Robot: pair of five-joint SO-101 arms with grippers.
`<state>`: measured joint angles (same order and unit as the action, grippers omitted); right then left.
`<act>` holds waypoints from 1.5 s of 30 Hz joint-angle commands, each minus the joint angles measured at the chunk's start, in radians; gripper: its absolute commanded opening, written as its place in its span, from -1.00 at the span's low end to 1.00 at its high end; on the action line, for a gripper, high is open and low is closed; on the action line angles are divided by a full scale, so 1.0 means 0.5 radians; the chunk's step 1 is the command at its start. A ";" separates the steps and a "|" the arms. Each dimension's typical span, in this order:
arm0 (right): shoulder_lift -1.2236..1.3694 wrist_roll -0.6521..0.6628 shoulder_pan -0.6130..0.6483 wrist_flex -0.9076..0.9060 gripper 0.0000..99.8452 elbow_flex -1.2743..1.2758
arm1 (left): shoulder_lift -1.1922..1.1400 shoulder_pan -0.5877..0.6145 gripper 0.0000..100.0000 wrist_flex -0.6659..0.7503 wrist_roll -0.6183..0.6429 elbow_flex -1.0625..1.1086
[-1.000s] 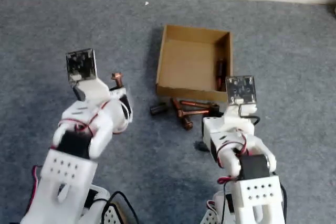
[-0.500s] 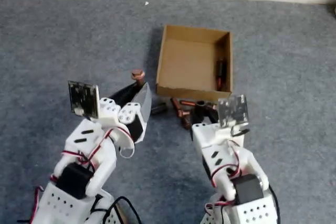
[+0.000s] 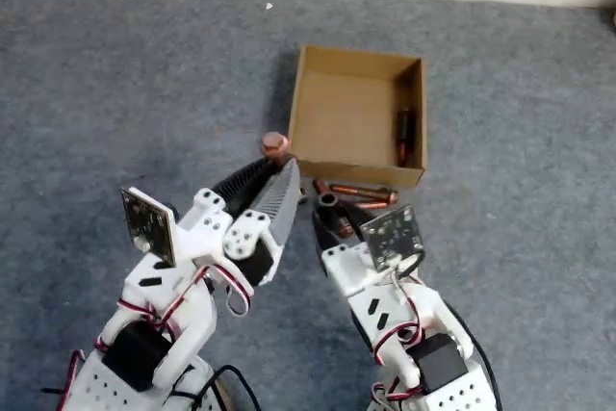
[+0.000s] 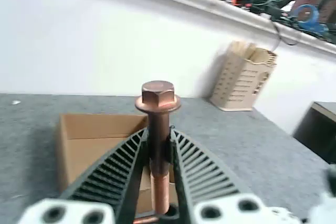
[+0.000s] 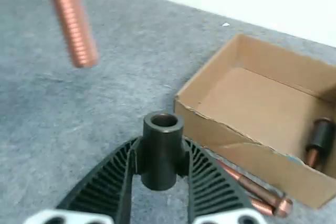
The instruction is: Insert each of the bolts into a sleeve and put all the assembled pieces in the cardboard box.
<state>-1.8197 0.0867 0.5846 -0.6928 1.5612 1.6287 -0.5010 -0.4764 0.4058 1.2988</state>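
Alignment is what this step turns on, by the look of it. The right gripper [image 5: 161, 141] has its ribbed jaws closed round the middle of a black sleeve [image 5: 163, 161], which stands upright between them with its open mouth facing up. The left gripper [image 4: 157, 136] is clamped on the shank of a copper bolt [image 4: 157, 98]. The head stands above the jaws and the threaded end hangs below them. Seen from the right gripper, that threaded end hangs higher than the sleeve's mouth and off to one side, apart from it and not yet over the bore.

To do this well, the left arm would need to bring the tip squarely over the mouth, keep the shank in line with the bore, and then lower slowly. A tilted shank would likely catch the rim or twist the sleeve in its grip, so the right gripper should hold firm and level.

Just beyond the sleeve, loose bolts [image 3: 358, 190] lie on the grey carpet [image 3: 144, 74]. Beyond them stands the cardboard box [image 5: 236, 140], where one assembled piece [image 5: 319, 140] lies close to a side wall.
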 commanded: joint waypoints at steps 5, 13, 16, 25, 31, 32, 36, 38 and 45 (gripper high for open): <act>-0.035 0.157 0.069 0.078 -0.99 -0.011 | 0.060 -0.229 -0.99 0.071 -0.018 0.078; -0.035 0.169 0.069 0.069 -0.99 -0.011 | 0.044 -0.262 -0.99 0.071 -0.015 0.118; -0.035 0.169 0.063 0.066 -0.99 -0.011 | 0.041 -0.241 -0.99 0.178 -0.021 0.186; -0.035 0.295 0.069 0.066 -0.99 -0.011 | 0.041 -0.100 -0.99 0.525 -0.028 0.416; -0.035 0.298 0.069 0.066 -0.99 -0.011 | 0.041 -0.100 -0.99 0.525 -0.028 0.437; -0.035 0.301 0.069 0.066 -0.99 -0.011 | 0.041 -0.103 -0.99 0.519 -0.028 0.437; -0.035 0.304 0.069 0.066 -0.99 -0.011 | 0.041 -0.115 -0.99 0.525 -0.025 0.474; -0.035 0.304 0.069 0.066 -0.99 -0.011 | 0.041 -0.115 -0.99 0.528 -0.028 0.529; -0.035 0.307 0.072 0.066 -0.99 -0.011 | 0.041 -0.115 -0.99 0.528 -0.018 0.566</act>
<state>-1.8167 0.2294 0.6076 -0.6943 1.5643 1.6594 -0.5608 -0.2263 0.4058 1.5827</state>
